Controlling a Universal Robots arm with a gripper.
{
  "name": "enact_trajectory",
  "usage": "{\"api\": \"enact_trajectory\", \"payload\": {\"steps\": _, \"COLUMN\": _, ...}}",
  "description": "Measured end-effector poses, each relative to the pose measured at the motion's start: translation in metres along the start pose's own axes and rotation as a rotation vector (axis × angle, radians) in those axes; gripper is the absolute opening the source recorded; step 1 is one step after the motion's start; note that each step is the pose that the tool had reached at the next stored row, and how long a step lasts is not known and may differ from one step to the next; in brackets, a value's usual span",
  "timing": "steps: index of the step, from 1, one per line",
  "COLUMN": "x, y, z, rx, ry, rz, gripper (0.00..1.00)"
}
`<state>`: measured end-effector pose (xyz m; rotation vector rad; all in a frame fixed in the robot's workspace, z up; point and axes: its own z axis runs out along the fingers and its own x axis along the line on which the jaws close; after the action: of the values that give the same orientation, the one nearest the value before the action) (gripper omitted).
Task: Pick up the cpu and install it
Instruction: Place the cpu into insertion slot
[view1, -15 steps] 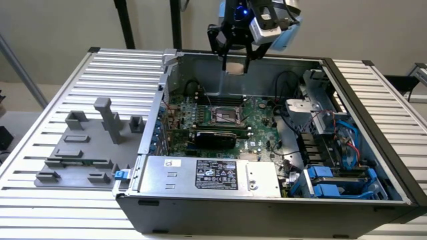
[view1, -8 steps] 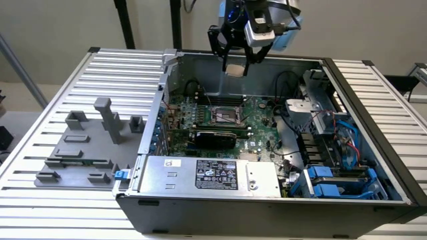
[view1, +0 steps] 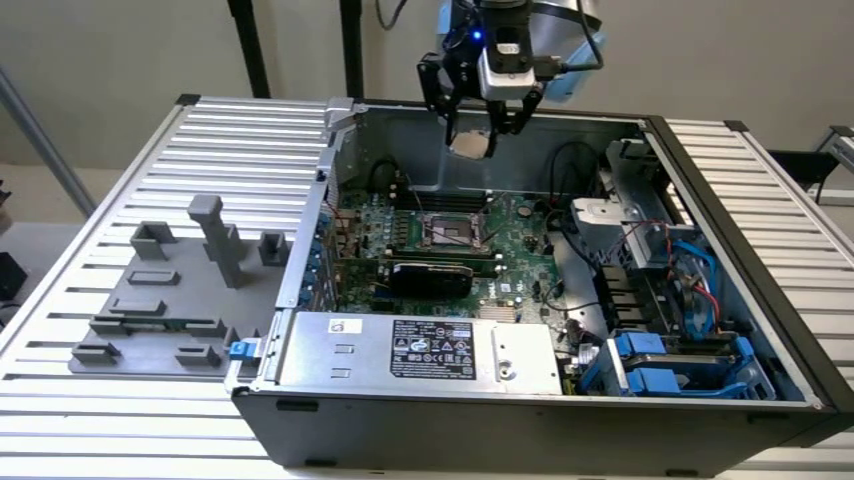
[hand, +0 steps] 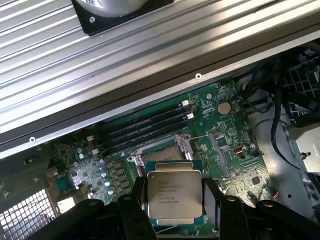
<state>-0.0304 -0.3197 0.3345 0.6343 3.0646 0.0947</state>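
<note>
My gripper (view1: 473, 132) hangs above the back of the open computer case (view1: 747, 250), shut on the cpu (view1: 470, 144), a small flat square chip with a silver top. In the wrist view the cpu (hand: 173, 195) sits between the black fingers (hand: 132, 212), its printed metal lid facing the camera. Below it lies the green motherboard (view1: 514, 235) with the open square cpu socket (view1: 451, 232); in the wrist view the socket (hand: 165, 152) with its metal frame shows just beyond the chip.
A silver power supply with a black label (view1: 427, 350) fills the case front. A black card with a green edge (view1: 427, 275) lies across the board. Blue drive bays and cables (view1: 667, 350) crowd the exterior view's right. Grey holders (view1: 174, 290) stand on the slatted table.
</note>
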Motion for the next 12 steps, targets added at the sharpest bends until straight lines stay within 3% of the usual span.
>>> {"api": "enact_trajectory", "payload": {"steps": 12, "x": 0.000, "y": -0.0007, "z": 0.0109, "rx": -0.0004, "ry": -0.0134, "rz": 0.217, "gripper": 0.55}}
